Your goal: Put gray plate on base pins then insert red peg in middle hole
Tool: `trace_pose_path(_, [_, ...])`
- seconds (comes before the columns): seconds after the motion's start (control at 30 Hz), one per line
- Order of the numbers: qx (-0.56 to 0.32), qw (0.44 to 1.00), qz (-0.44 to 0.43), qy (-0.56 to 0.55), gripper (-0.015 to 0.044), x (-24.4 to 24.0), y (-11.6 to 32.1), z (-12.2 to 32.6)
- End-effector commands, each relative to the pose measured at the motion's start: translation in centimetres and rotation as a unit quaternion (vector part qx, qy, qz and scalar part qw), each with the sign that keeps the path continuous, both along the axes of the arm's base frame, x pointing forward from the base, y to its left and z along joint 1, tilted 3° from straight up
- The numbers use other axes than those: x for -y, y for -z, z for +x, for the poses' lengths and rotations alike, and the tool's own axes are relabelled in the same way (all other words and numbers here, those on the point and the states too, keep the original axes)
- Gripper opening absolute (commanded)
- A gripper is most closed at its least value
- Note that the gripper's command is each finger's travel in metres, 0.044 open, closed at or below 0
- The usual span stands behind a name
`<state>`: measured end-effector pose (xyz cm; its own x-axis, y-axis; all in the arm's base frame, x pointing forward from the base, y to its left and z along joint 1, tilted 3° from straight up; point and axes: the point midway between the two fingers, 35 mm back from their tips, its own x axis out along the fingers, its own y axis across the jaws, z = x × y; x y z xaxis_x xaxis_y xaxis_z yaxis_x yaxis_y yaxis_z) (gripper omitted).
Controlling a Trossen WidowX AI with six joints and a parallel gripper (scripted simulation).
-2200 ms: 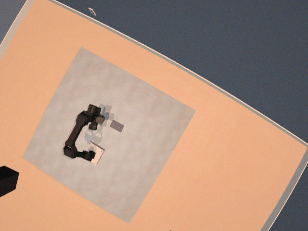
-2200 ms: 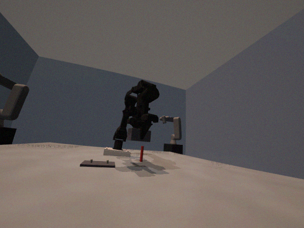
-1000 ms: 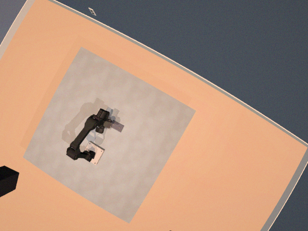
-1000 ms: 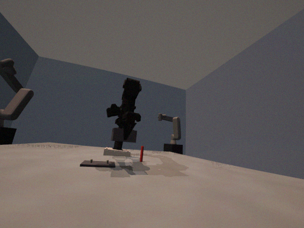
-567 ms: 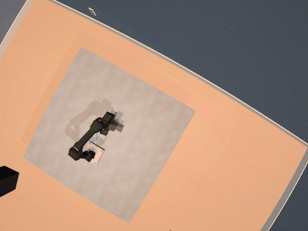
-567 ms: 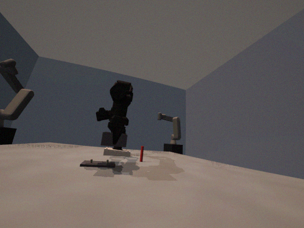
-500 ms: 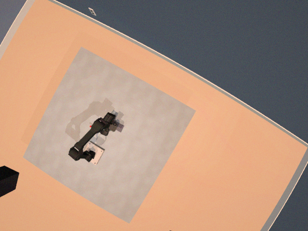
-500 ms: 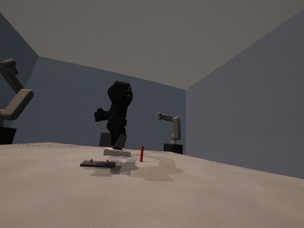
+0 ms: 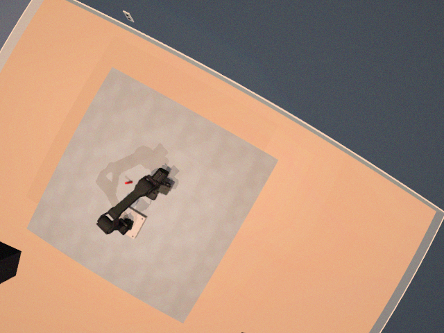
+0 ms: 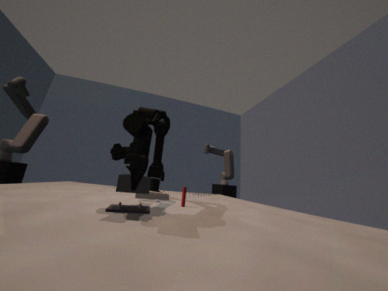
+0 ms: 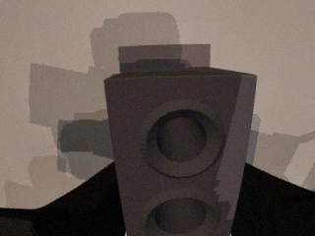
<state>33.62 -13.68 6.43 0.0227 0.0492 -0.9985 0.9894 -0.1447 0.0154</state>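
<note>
Pinching the gray plate (image 11: 177, 177) between its fingers, our claw (image 10: 137, 183) is pointing down over the surface (image 10: 250, 250). In the wrist view we are seeing the plate fill the middle of the picture, its holes lined up one after another along its length, with dark finger shapes pressing on it from both sides. Beneath it, overlapping shadows are falling on the pale ground.

From the exterior view we are seeing the plate (image 10: 133, 183) hanging low in the claw, close to the surface and over the base (image 10: 127, 208). The base is lying flat under the plate, its two pins standing up bare, so the plate is not yet seated on them.

To the right of the base, the red peg (image 10: 183, 196) is standing upright on the surface, apart from both the base and the claw. From the top view we are seeing the peg (image 9: 127, 182) just beside the arm's (image 9: 134, 195) forearm, while the arm is stretching from its white mount (image 9: 138, 223) across the gray mat (image 9: 200, 222).
</note>
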Motion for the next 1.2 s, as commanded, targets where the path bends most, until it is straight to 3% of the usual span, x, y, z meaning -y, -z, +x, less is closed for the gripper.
trace_pose_path(0.0, [0.001,1.0,-0.002,0.0,0.0,0.3,0.1,-0.1])
trace_pose_path(1.17, [0.001,1.0,-0.002,0.0,0.0,0.3,2.0,0.0])
